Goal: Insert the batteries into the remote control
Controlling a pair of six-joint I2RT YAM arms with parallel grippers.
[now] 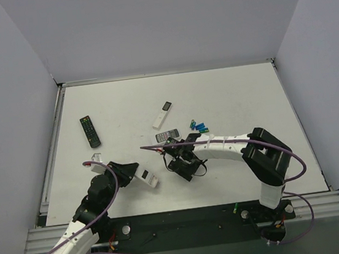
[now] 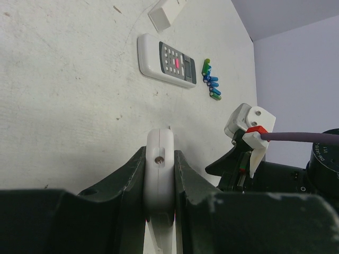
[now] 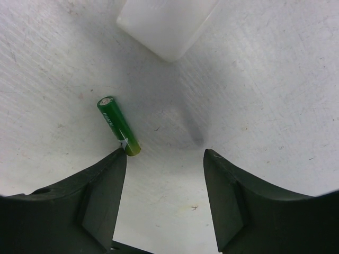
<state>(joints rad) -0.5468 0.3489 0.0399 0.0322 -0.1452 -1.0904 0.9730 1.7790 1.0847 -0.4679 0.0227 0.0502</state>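
White remote control stands edge-on, clamped in left pincer.

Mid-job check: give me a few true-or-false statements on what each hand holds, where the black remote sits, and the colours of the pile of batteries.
1. The left hand is clamped on a white remote. True.
2. The right hand holds a green battery. False: its fingers are open, and the battery lies on the table beside one fingertip.
3. The long black remote lies on the table's left side, apart from both hands. True.
4. The pile of batteries is all green. False: it mixes green and blue cells.
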